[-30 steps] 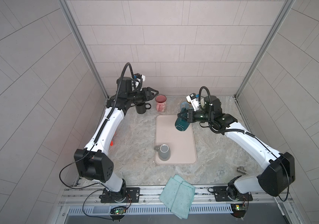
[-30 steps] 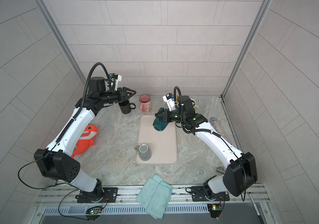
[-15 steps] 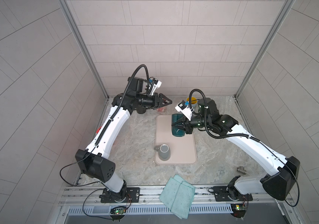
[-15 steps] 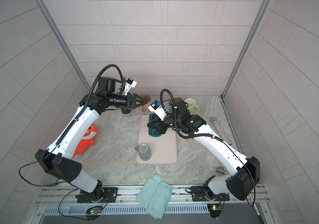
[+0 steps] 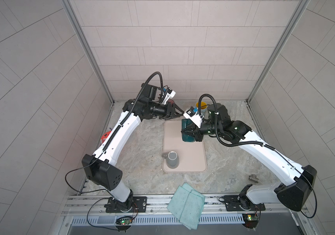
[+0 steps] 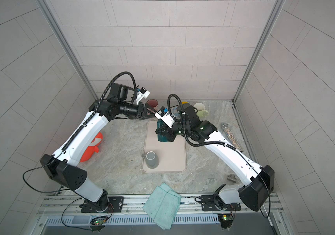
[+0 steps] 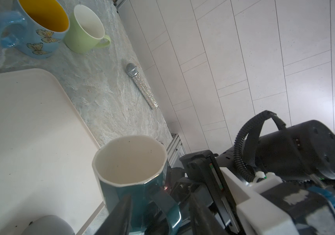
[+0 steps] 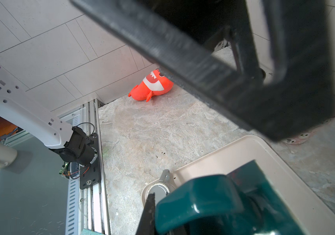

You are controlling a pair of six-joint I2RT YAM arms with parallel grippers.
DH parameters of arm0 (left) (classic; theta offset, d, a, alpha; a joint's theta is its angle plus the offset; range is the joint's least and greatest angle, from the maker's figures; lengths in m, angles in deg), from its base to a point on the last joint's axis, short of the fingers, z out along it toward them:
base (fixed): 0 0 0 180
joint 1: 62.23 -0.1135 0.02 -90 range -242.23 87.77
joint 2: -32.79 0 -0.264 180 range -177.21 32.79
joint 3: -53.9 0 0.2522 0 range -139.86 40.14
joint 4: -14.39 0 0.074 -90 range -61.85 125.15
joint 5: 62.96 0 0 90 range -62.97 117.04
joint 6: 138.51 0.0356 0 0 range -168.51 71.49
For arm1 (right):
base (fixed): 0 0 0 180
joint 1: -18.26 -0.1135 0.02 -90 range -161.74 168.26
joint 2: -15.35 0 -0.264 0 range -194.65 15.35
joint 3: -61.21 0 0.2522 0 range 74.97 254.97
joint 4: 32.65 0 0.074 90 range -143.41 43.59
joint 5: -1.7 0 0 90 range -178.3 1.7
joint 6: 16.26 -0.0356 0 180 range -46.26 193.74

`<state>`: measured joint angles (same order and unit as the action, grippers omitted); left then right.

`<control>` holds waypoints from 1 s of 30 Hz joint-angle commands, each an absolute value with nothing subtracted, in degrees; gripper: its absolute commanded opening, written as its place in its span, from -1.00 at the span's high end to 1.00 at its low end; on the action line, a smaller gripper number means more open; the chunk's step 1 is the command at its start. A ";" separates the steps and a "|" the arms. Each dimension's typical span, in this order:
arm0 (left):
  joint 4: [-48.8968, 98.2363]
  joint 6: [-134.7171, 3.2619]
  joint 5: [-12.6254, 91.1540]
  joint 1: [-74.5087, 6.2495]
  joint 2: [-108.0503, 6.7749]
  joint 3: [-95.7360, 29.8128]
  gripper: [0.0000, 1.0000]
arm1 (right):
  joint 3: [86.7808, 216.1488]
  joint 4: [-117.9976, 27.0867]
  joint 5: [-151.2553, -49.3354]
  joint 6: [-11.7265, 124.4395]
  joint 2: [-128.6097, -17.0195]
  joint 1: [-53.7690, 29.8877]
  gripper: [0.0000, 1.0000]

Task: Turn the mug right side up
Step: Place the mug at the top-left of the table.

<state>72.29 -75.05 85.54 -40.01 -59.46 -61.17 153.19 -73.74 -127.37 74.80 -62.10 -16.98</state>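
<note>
Right gripper (image 5: 191, 133) clenched on mug (image 5: 186, 138) handle, over tray (image 5: 195, 162); left gripper (image 5: 178, 113) spread, empty, near mug; grey cup (image 5: 172, 159) on tray

We are seeing a glossy glazed teal mug (image 7: 122, 189), a smooth matt tray (image 5: 195, 162), a stone-patterned table (image 5: 142, 146), a soft cloth (image 5: 186, 205).

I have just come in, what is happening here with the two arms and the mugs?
The right gripper is shut on the handle of the teal mug and holds it over the far part of the tan tray. The mug's white inside shows in the left wrist view, so its mouth seems to face roughly sideways, toward the back wall. The left gripper hovers open close to it, holding nothing. A grey mug stands at the tray's near end.
</note>
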 commanded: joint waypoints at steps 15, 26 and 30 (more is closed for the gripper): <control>80.56 -70.77 83.73 -37.08 -59.37 -61.69 -0.02 | 157.92 -69.67 -126.80 75.17 -64.37 -17.49 1.00; 85.39 -69.08 77.36 -35.33 -62.52 -64.86 0.10 | 158.64 -69.95 -126.36 75.01 -65.12 -18.65 1.00; 87.27 -68.23 74.90 -34.95 -63.40 -65.90 0.14 | 158.56 -70.07 -126.14 75.11 -65.11 -18.95 1.00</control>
<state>84.51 -69.85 78.28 -35.55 -62.60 -64.15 155.75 -74.42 -124.94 73.71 -65.77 -18.34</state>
